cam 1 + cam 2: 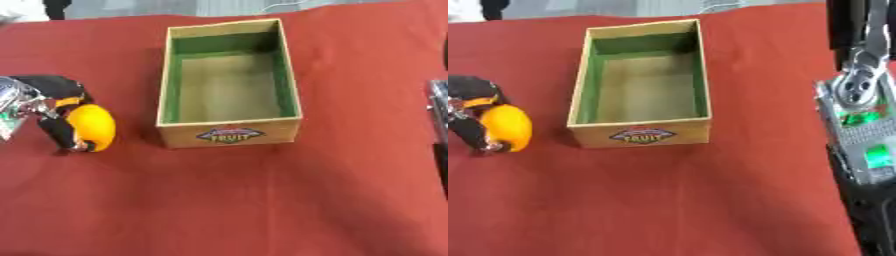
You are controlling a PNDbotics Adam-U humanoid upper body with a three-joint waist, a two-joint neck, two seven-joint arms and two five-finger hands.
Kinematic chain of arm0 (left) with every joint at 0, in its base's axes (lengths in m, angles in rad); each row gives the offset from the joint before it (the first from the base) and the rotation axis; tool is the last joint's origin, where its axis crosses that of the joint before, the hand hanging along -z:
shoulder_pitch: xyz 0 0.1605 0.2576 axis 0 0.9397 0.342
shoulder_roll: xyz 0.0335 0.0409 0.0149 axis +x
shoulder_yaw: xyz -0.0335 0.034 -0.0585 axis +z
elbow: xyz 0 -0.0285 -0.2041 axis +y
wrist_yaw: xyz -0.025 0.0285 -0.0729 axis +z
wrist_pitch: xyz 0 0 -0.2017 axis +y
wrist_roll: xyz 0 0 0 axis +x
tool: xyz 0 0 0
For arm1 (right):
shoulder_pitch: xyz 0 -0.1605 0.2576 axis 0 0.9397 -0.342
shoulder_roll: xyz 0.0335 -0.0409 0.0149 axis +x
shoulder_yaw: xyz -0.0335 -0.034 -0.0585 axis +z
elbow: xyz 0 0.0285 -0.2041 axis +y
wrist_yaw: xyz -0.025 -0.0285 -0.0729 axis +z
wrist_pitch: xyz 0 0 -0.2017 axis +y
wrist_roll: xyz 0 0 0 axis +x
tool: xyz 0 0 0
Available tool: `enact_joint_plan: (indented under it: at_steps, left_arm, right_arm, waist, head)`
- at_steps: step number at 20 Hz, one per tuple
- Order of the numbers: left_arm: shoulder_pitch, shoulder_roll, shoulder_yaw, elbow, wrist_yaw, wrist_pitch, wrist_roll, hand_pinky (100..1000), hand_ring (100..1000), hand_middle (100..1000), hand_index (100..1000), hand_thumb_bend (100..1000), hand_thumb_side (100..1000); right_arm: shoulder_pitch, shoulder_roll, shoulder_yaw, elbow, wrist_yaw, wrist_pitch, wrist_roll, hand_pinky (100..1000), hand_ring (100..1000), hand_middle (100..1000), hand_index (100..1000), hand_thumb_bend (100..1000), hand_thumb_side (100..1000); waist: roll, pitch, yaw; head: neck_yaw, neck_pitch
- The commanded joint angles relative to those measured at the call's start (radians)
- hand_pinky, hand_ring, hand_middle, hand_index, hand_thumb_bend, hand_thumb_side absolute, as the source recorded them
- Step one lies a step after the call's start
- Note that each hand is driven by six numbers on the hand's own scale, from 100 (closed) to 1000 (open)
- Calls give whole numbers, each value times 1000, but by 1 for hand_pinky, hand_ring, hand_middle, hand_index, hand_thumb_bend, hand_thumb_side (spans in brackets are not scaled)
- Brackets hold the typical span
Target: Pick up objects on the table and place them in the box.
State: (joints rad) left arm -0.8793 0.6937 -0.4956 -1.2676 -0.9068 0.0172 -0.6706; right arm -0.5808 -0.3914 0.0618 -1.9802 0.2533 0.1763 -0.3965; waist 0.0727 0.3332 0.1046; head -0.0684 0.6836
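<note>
The left hand (54, 112) had its fingers curled round the orange fruit (92, 127), low over the red worktop (227, 200). The open box (229, 135) lay just to the hand's right, long axis running away from the robot (nothing visible inside). The right hand was partly in view at the right edge.

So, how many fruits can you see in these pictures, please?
1. An orange-yellow fruit sits on the red cloth left of the box, with the left hand curled round it. The box looks empty; the hand could hide something behind it.
</note>
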Motion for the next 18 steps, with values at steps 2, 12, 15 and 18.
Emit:
enact_joint_plan:
  at_steps: [2,12,15,18]
  left_arm:
    - [-7,34,29,-37,63,55,55,312,474,527,647,334,289]
    - [11,70,78,-124,155,139,68,303,483,570,660,208,248]
    - [8,87,93,-145,166,144,38,301,485,572,659,171,239]
    - [-4,93,120,-176,166,153,42,286,476,556,641,105,209]
  right_arm:
    - [-11,-14,-9,-20,-5,1,-1,783,684,545,850,100,1000]
    - [-7,-13,-9,-20,-6,6,4,783,684,544,851,100,1000]
    - [-6,-13,-9,-20,-5,6,5,783,685,544,851,100,1000]
    - [-4,-12,-9,-20,-6,6,5,783,685,544,852,100,1000]
  waist:
    - [-1,-20,2]
    - [0,-26,6]
    - [1,-29,6]
    - [2,-32,7]
  head:
    - [0,-9]
    - [-3,-9]
    - [-5,-8]
    - [-8,-8]
